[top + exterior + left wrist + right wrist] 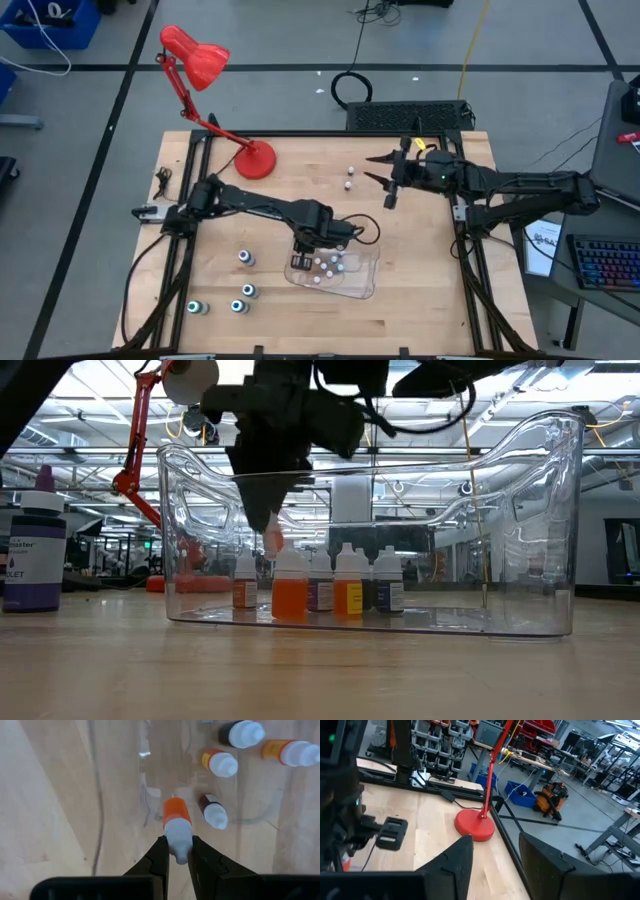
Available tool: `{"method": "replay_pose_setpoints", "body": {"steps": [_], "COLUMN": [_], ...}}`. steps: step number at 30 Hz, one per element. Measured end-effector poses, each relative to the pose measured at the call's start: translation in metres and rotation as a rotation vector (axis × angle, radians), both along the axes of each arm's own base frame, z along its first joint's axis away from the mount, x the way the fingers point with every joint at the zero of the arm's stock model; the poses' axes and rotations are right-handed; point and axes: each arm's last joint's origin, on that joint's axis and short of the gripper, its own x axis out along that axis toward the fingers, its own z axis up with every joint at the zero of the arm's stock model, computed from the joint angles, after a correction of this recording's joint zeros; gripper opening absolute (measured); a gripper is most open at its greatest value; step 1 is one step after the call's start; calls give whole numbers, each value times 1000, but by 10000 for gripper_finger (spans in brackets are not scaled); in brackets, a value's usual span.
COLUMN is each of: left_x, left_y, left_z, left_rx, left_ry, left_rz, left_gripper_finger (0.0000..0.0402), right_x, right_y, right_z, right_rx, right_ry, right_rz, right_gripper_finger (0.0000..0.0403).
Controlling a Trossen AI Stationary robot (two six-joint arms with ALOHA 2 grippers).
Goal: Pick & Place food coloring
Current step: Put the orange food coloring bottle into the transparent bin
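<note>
A clear plastic tray (pixel 366 286) lies mid-table with several small food coloring bottles (pixel 348 585) standing in it. My left gripper (pixel 303 250) points down into the tray's left end, shut on an orange bottle with a white cap (pixel 176 814). Two small bottles (pixel 349 178) stand on the table farther back. Several teal-topped bottles (pixel 245 259) stand on the table left of the tray. My right gripper (pixel 368 167) hangs open in the air over the far right of the table, fingers about level, nothing between them. My left gripper pinches the orange bottle's white cap (pixel 178 836) between its two fingers, coming from above and pointing down. The bottle stays upright below the fingers, inside the tray (pixel 290 595). Whether its base touches the tray floor, I cannot tell.
A red desk lamp (pixel 255 158) stands at the table's far left, its arm reaching up and back. A larger violet bottle (pixel 35 545) shows at the left in the low view. Bare wood lies near the front edge and right of the tray.
</note>
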Motion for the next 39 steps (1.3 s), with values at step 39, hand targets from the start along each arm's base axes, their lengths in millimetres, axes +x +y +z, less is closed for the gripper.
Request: {"method": "replay_pose_setpoints", "body": {"steps": [39], "left_x": [11], "left_y": [-3], "left_z": [-35], "left_rx": [-30], "left_ry": [61], "left_rz": [4], "left_gripper_finger": [53], "right_x": [0], "right_y": [0], "right_z": [-3], "right_rx": [14], "right_ry": [26], "right_rz": [-1], "right_gripper_finger": [141]}}
